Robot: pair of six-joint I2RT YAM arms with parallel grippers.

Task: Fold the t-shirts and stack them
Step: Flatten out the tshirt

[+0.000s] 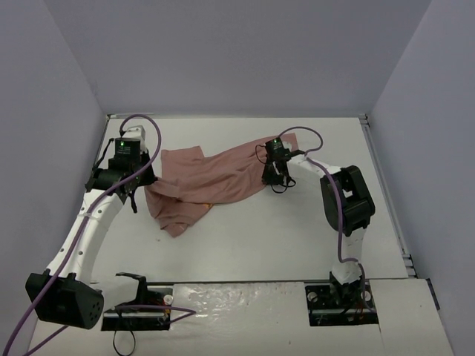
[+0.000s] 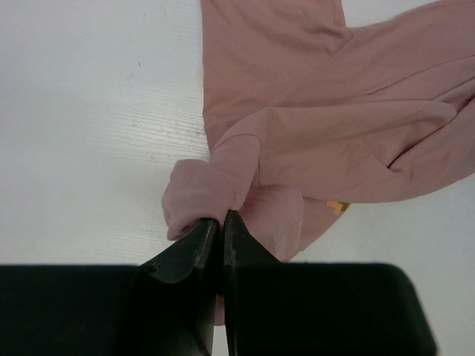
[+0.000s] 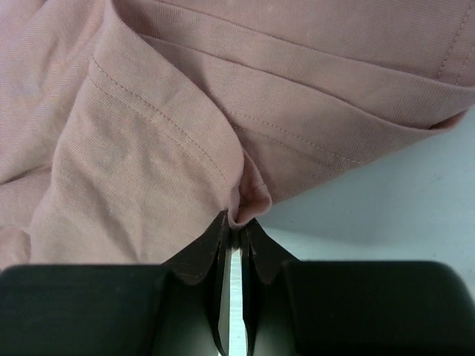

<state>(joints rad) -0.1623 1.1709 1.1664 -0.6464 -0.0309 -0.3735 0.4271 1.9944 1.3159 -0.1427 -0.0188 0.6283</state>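
- Top external view: one dusty pink t-shirt (image 1: 215,182) lies crumpled and partly bunched on the far half of the white table (image 1: 245,245), stretched in a band from the table's left side toward its middle.
- Two arms reach over the table, one from each side of its near edge, and each carries one gripper.
- The left gripper (image 1: 146,185) sits at the shirt's left end, toward the table's left side. The right gripper (image 1: 276,180) sits at the shirt's right end, near the table's far centre.
- One small orange patch (image 1: 210,203) shows at the shirt's near edge, part of the print on the shirt.
- Left wrist view: the left gripper (image 2: 221,216) has its two fingers pressed together on a rolled lump of the t-shirt (image 2: 334,126). The rest of the cloth spreads over the table (image 2: 89,111), and the orange patch (image 2: 338,207) peeks out under a fold.
- Right wrist view: the right gripper (image 3: 237,222) pinches one small fold of the t-shirt (image 3: 148,148) between its nearly touching fingertips, beside a stitched hem. Bare table (image 3: 401,200) shows to the right.
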